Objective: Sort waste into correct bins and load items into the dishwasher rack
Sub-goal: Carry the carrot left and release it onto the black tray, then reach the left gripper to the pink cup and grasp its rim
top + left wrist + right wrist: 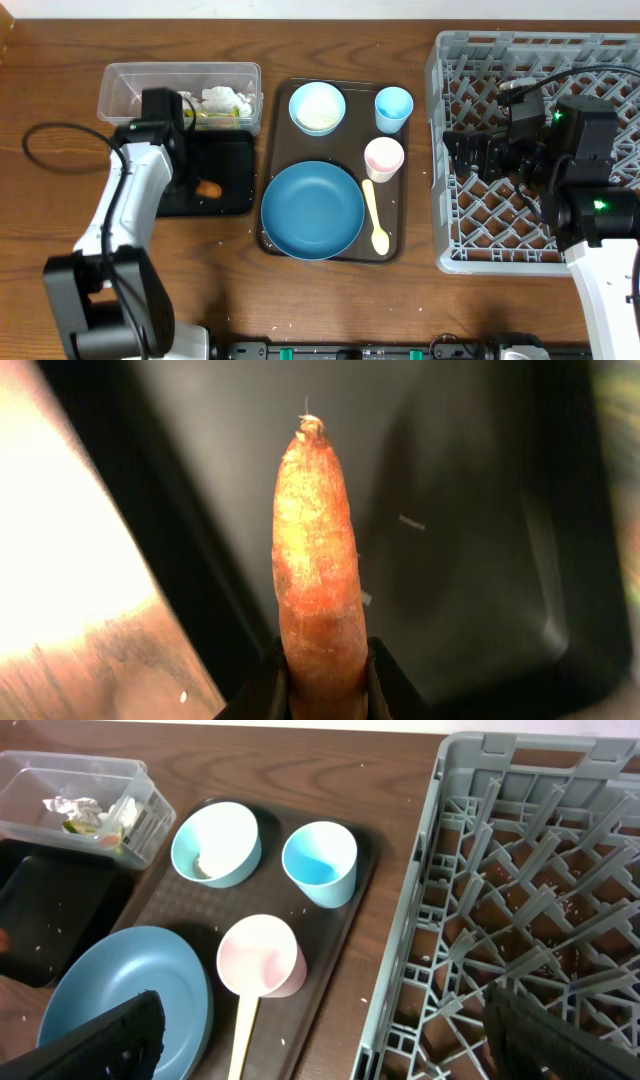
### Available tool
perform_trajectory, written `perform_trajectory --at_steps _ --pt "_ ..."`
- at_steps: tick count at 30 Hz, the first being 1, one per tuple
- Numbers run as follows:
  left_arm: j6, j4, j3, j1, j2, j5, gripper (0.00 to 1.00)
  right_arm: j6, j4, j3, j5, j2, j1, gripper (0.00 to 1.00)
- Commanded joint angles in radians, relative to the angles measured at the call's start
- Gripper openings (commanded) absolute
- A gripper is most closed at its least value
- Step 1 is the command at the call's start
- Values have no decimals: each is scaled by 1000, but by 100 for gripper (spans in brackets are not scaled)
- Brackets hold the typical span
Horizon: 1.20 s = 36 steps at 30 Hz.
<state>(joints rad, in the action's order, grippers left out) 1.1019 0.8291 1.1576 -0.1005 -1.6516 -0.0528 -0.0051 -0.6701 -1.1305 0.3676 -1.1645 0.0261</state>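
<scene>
Left gripper [320,685] is clenched on the base of the carrot stick [315,560], whose tip pokes out over the black bin [232,165]. If it lets go near the bin's side wall, the stick could bounce onto the table [60,90] or into the clear bin [110,90] just beside. Height above the bin floor is unclear, probably low. The floor ahead is open. Right gripper [330,1050] is spread wide and empty, over the dishwasher rack [430,870], well apart.

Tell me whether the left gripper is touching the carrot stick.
Touching. The left wrist view shows the left gripper with both fingers pressed against the sides of the carrot stick, no gap.
</scene>
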Motion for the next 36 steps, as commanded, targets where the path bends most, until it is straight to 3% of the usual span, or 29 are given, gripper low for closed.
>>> perform_trajectory --at_steps 1,8,14,18,29,36 --pt "300 -51 -65 -13 -46 -41 7 -7 -3 -19 11 -2 -5 99" --pt "299 -104 -83 -11 -81 -39 8 -7 -11 -19 11 -2 -5 99" --pt "298 -128 -83 -11 -81 -39 40 -7 -13 -19 11 -10 -5 99" --pt "274 -137 -79 -12 -80 -38 44 -7 -18 -19 11 -20 -5 99" --pt "-226 -139 7 -8 141 93 39 -7 -11 -19 11 -27 -5 99" --pt "-597 -142 7 85 294 263 39 6 7 -19 47 -27 -5 99"
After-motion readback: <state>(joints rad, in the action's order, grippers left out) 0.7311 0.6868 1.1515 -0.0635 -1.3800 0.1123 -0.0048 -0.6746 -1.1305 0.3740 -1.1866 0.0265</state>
